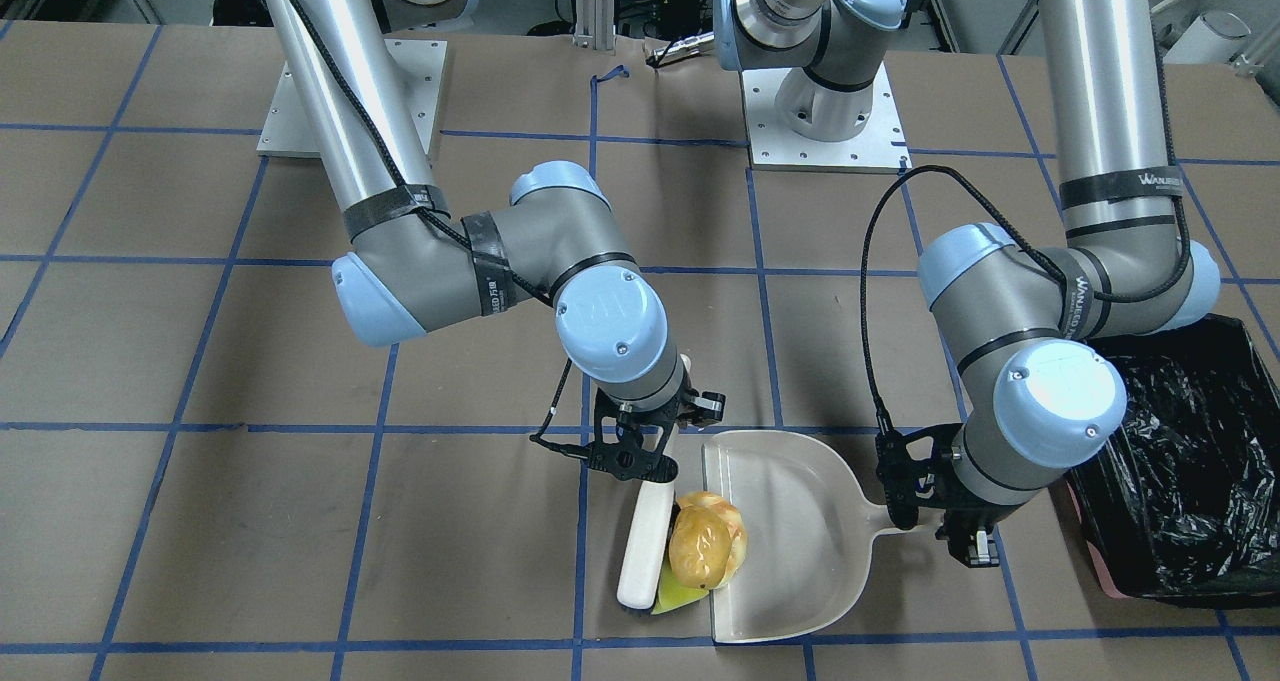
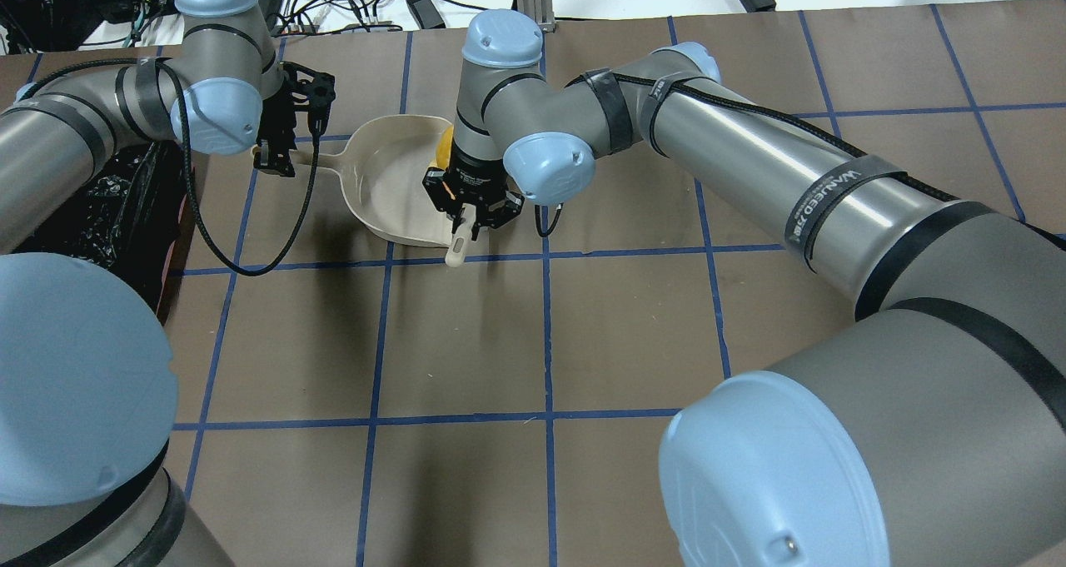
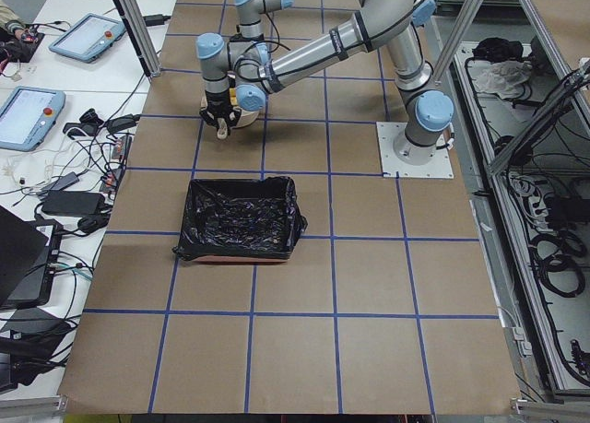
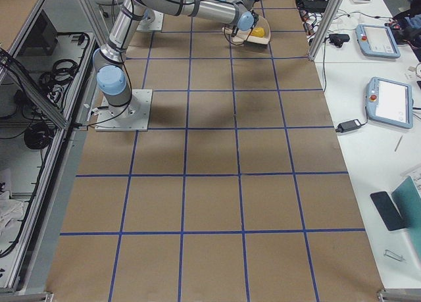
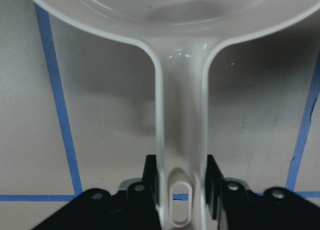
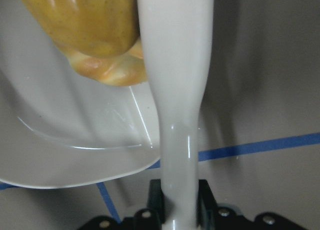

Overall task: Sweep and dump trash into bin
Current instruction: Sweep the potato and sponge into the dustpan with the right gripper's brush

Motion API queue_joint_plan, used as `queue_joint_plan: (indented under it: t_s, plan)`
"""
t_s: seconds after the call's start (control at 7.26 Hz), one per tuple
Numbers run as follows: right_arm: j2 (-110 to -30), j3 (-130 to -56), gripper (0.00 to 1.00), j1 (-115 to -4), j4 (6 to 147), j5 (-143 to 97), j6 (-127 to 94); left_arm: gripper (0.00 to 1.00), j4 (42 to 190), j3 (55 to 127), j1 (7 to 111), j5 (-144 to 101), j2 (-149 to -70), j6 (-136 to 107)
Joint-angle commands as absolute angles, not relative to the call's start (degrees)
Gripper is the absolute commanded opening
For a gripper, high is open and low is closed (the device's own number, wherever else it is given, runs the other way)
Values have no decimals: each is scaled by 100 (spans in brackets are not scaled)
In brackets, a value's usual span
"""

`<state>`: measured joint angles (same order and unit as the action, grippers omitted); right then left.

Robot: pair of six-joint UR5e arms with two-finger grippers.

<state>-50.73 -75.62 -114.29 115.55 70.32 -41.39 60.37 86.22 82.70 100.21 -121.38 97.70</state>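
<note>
Straddling dustpan (image 1: 790,521) lip, trash (image 1: 705,546); brush (image 1: 645,546) alongside, parallel to lip

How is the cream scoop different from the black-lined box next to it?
The dustpan is cream-white, smooth and shallow, with a handle; the bin is larger, deeper and lined with a crinkled glossy black bag. The left arm's jaws grip the dustpan's handle; nothing holds the bin. Trash lies at the dustpan's mouth; the bin shows only its bag. Both rest on the brown table.
</note>
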Motion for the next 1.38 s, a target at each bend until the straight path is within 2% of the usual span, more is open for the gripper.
queue_joint_plan:
  t_s: [0.0, 0.55, 1.24]
  plan:
    - [-4870, -7322, 0, -11583, 11716, 6926, -4490, 23, 6038, 8622, 8271, 10002, -12138, 9773]
    - [-4729, -6988, 0, -11829, 11864, 6584, -4964, 23, 6038, 8640, 8262, 9941, -12111, 9765]
    - [-4807, -7049, 0, -11760, 11612, 7021, -4773, 23, 6038, 8640, 8253, 9879, -12103, 9765]
